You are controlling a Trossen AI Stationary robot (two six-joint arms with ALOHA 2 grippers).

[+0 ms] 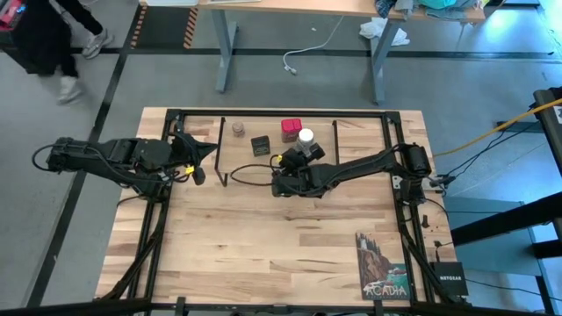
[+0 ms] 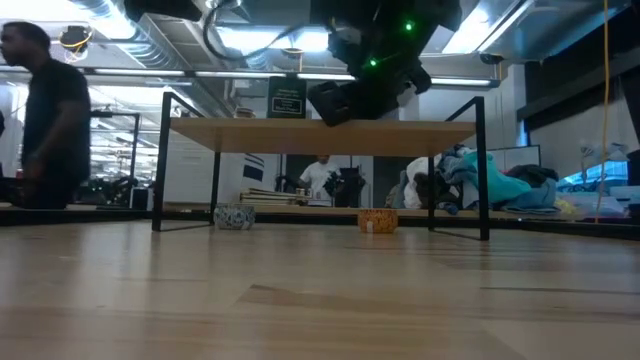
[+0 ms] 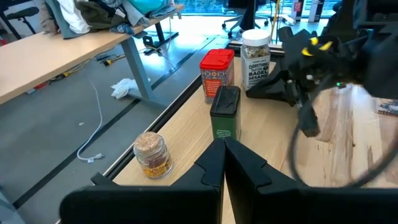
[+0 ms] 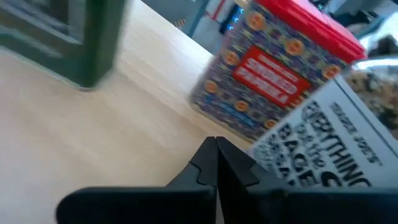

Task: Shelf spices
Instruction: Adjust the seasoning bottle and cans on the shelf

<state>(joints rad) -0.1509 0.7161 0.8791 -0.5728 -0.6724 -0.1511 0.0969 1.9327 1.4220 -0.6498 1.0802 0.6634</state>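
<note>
One large wooden table fills the overhead view, with two dark robot arms reaching in from either side. On its far half stands one low shelf, a light-wood plank on thin black wire legs. Four spice containers stand on that plank, grouped near its middle: one small round jar of yellow-orange and red spice at the left end of the group, one dark square tin beside it, one red square tin further along, and one clear jar with a white cap just beside the red tin. The left claw hovers at the shelf's left end, its two fingers pressed together and holding nothing. The right claw is over the shelf, close up against the red tin and the white-capped jar, its fingers also pressed together and empty. One printed card lies flat near the table's front right corner. One person walks on the floor beyond the table's far left.
</note>
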